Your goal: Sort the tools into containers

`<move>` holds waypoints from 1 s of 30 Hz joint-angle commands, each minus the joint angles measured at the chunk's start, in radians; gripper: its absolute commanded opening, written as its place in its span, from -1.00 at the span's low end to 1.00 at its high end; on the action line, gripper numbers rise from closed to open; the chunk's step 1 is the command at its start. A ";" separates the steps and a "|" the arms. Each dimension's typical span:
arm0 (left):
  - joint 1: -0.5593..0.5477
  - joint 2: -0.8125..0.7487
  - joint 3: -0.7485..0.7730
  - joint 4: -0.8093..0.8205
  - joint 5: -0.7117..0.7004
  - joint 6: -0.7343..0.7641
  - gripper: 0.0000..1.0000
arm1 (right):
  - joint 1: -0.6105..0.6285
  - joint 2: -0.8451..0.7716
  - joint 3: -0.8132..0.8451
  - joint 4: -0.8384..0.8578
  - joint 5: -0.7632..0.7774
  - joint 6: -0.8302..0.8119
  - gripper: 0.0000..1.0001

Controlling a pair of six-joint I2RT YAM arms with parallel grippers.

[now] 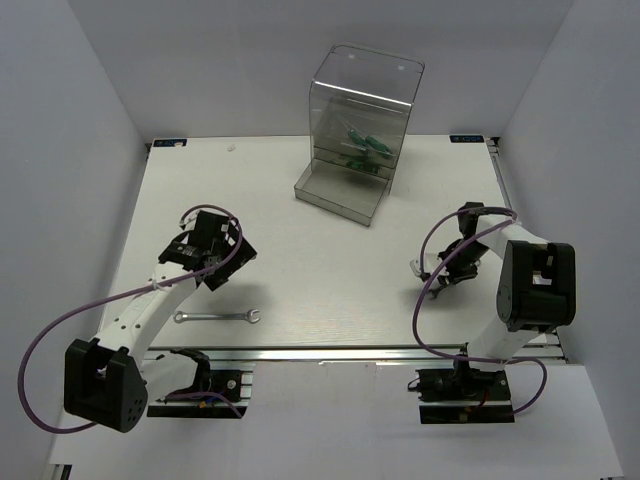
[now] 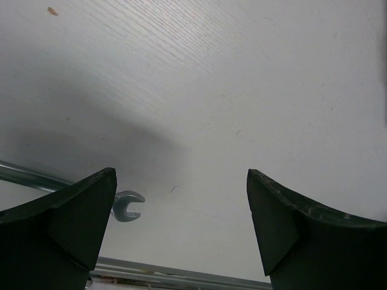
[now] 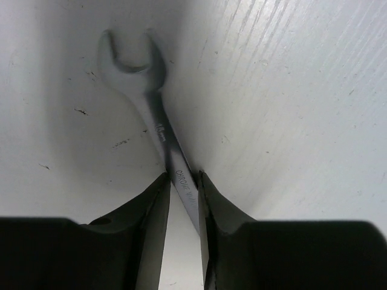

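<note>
A silver wrench [image 1: 217,316] lies flat on the table near the front edge. My left gripper [image 1: 228,268] hovers just behind it, open and empty. In the left wrist view [image 2: 181,174] the wrench's open end [image 2: 127,205] shows beside the left finger. My right gripper [image 1: 437,278] is closing on the second silver wrench [image 3: 154,115] at mid-shaft [image 3: 182,176], low over the table; whether the wrench touches the table cannot be told. The clear cabinet [image 1: 365,110] stands at the back centre. Green-handled screwdrivers [image 1: 365,150] lie inside it, and its bottom drawer [image 1: 338,195] is pulled out.
A metal rail [image 1: 330,352] runs along the table's front edge, close to the lying wrench. White walls enclose the table on the left, right and back. Purple cables loop off both arms.
</note>
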 commanded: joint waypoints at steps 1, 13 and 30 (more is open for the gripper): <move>0.007 -0.032 -0.014 -0.019 -0.020 -0.008 0.96 | 0.005 0.096 -0.065 0.025 0.001 -0.285 -0.42; 0.009 -0.029 -0.008 -0.032 -0.023 -0.007 0.96 | 0.066 0.143 0.033 0.108 -0.081 0.123 -1.00; 0.009 0.000 -0.002 -0.021 -0.014 0.001 0.96 | 0.149 0.030 0.218 -0.016 -0.327 0.371 -1.00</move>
